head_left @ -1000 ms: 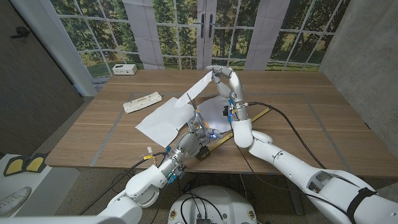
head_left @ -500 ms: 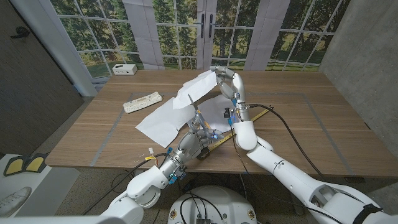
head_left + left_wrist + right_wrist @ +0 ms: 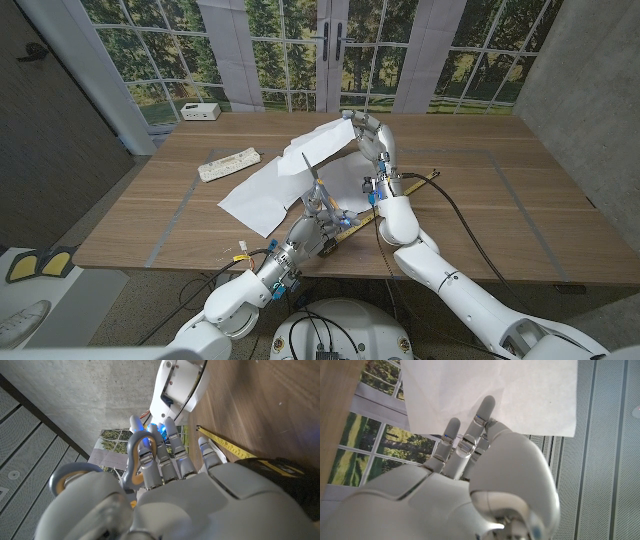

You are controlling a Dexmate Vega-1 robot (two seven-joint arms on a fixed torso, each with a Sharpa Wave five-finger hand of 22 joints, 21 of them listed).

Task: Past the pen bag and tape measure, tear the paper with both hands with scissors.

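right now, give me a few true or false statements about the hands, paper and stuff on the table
1. The right hand holds up one end of the paper. True.
2. The left hand holds scissors with the blades pointing up at the paper. True.
3. The tape measure is fully rolled up. False: its yellow tape lies pulled out across the table.
4. The paper lies flat. False: its far end is lifted.
5. The white pen bag lies right of the paper. False: it lies to the left.

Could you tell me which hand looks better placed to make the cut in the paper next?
The left hand, I'd judge: it grips the scissors, blades pointing up at the paper. The right hand holds the paper's far edge lifted.
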